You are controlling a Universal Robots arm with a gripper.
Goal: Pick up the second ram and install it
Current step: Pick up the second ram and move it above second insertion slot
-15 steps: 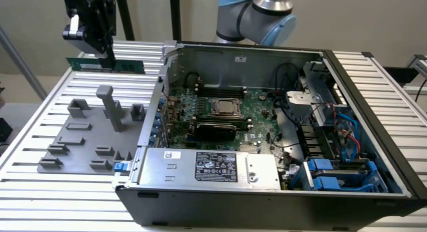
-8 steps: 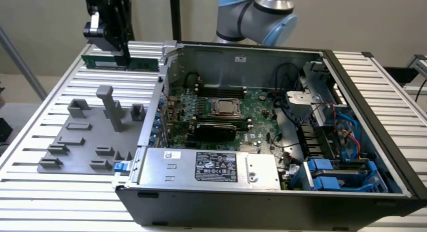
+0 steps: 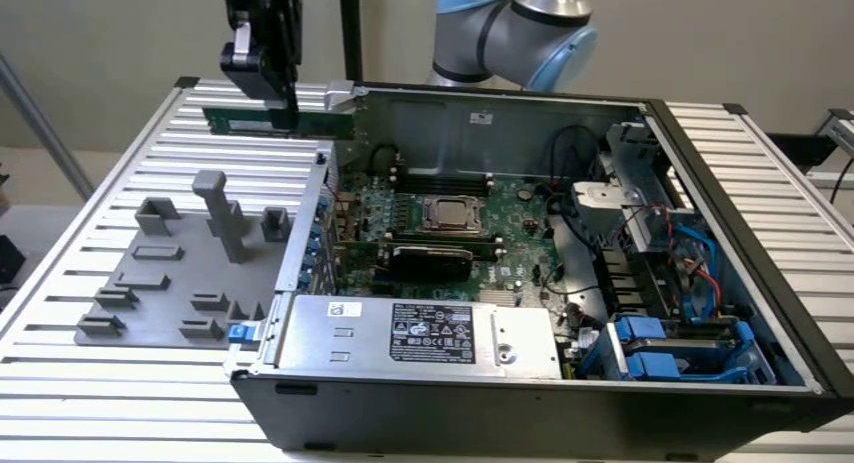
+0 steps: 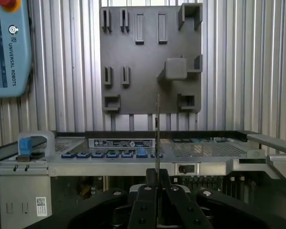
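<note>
Exterior view first: a big metal table (image 3: 761,153) with long ribs carries everything. On it sits an open computer case (image 3: 534,413), lying on its side so you can look inside. At the bottom of the case is a green board (image 3: 514,208) with a square silver socket (image 3: 454,215) in the middle. On the exterior view's left, next to the case, a grey holder plate (image 3: 160,283) lies flat on the table. It has small blocks and one tall post on it. A blue and silver robot arm (image 3: 521,23) shows behind the case.

The black tool (image 3: 283,105) hangs in the air on the exterior view's left, above the far end of the table. It is pinched shut on the second ram (image 3: 320,124). The thin green stick lies level, right under the tool, and pokes out on both sides of it. One end of the stick is near the far corner of the case. The stick is above the side wall of the case, not down inside it.

In the wrist view, the tool (image 4: 157,175) squeezes the second ram (image 4: 157,129) between its two fingers. The stick looks like a thin line here, seen from its edge. Past it are the case wall (image 4: 133,164) and the grey holder plate (image 4: 150,57).
</note>
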